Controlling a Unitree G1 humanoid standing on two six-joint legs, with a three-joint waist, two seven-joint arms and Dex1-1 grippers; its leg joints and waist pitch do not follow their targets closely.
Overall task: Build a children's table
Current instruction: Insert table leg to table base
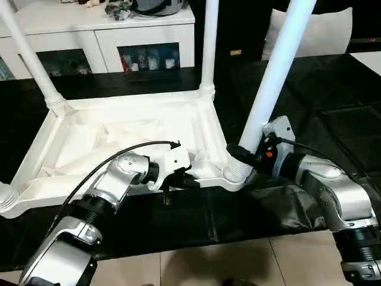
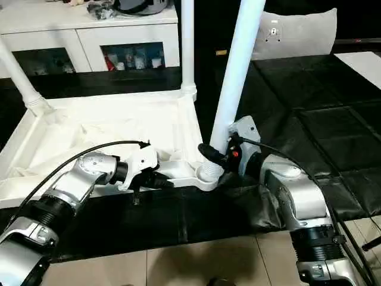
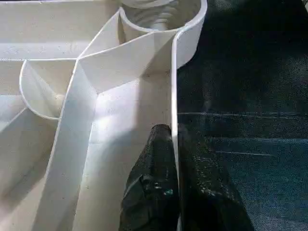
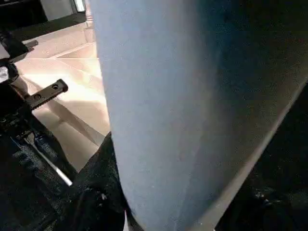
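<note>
Our left gripper (image 3: 174, 159) is clenched on the thin near rim of the table top (image 1: 119, 146): one black finger (image 3: 154, 183) sits inside the wall, the other outside. We read this as a pinch to pin the top down so it doesn't slide or lift while the leg goes in.

Our right gripper (image 1: 243, 156) is wrapped around the base of the near-right leg (image 1: 277, 68), fingers grasping it just above the corner socket (image 1: 237, 174). Holding low gives control right where the leg meets the socket. The leg leans to the right, so it looks not fully seated yet; we judge this as the insert or twist-in step.

The top lies upside down on the black mat (image 1: 321, 101), ribbed underside up, in front of us and to the left. The far-left leg (image 1: 30, 56) and far-right leg (image 1: 209, 42) stand in their sockets. A ribbed leg end (image 1: 7, 196) shows at the near-left corner, though how well it sits there we cannot tell.

The white cabinet (image 1: 137, 30) stands far behind, with clutter on top. Main risk: the tilted leg binds in the socket or levers the top up against our left pinch.
</note>
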